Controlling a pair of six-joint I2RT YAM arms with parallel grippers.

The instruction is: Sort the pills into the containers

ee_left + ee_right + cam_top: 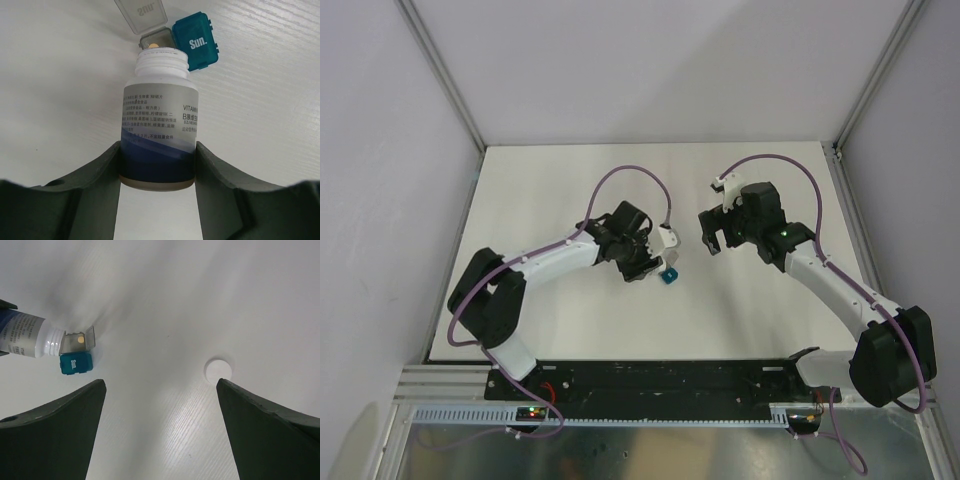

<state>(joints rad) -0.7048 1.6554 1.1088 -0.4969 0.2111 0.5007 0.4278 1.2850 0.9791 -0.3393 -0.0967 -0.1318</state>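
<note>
Left jaws grip uncapped vitamin bottle point(157, 130), mouth at open grey compartment point(156, 39): one pill point(154, 45) in. Teal compartment point(196, 42) shut, contents hidden. Right jaws wide, empty. Most sorting likely left.

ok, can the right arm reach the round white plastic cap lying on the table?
Likely yes. The cap lies alone on bare table just ahead of the right gripper, jaws wide open; the white bottle and teal-and-grey containers sit off to one side.
</note>
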